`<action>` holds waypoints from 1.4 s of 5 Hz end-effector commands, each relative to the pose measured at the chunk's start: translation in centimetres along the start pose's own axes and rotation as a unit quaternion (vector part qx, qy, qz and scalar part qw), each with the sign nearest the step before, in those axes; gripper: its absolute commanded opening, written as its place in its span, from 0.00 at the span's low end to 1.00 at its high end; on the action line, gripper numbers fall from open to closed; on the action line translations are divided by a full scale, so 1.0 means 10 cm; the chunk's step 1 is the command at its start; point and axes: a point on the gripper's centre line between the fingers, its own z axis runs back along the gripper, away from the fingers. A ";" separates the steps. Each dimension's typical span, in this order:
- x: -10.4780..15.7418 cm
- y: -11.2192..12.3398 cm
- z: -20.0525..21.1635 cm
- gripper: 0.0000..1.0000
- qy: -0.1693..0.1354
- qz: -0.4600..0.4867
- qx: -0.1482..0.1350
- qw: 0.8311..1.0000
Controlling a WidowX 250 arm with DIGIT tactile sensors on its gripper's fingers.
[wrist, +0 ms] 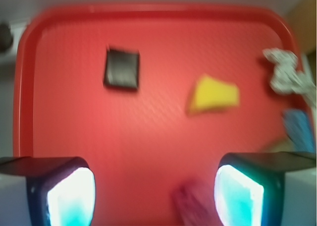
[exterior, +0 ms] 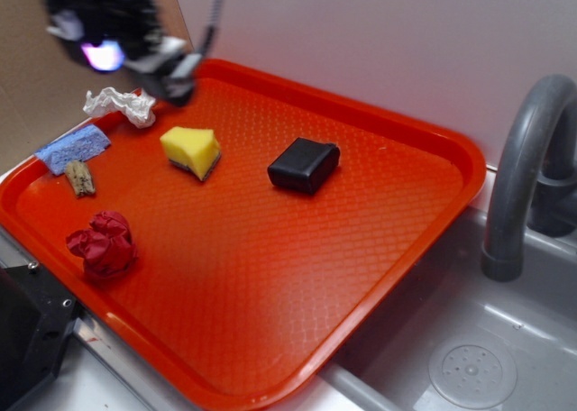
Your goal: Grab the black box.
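A: We see the black box (exterior: 304, 164) lying flat near the middle of the red tray (exterior: 424, 150), with the yellow sponge wedge (exterior: 191, 150) beside it but apart.

B: And our gripper (wrist: 155, 186)?

A: High above the tray's far corner, released; the fingers (wrist: 67, 189) are spread wide, holding nothing. The wrist view is blurred, so we're probably seeing crumpled white paper (exterior: 122, 104) there.

Setting: mock kitchen sink station in a lab. A grey faucet (exterior: 532, 172) stands over a grey basin with a round drain (exterior: 472, 372), just right of the red tray (exterior: 397, 249). Plain white wall behind the faucet; cardboard panel far left of it.
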 end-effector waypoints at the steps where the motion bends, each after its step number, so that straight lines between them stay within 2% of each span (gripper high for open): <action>1: 0.51 -0.13 -0.55 1.00 -0.080 0.054 -0.097 0.991; 2: 0.65 -0.16 -0.82 1.00 -0.055 0.066 -0.091 0.992; 3: 0.76 -0.23 -1.06 1.00 -0.023 0.028 -0.089 0.995; 4: 0.90 -0.45 -1.40 1.00 0.032 0.033 -0.123 0.991; 5: 0.88 -0.57 -1.54 0.37 0.061 0.019 -0.094 0.993; 6: 0.86 -0.46 -1.26 0.00 0.040 -0.001 -0.079 0.996; 7: 0.70 -0.14 -0.75 0.00 0.023 -0.075 -0.072 0.994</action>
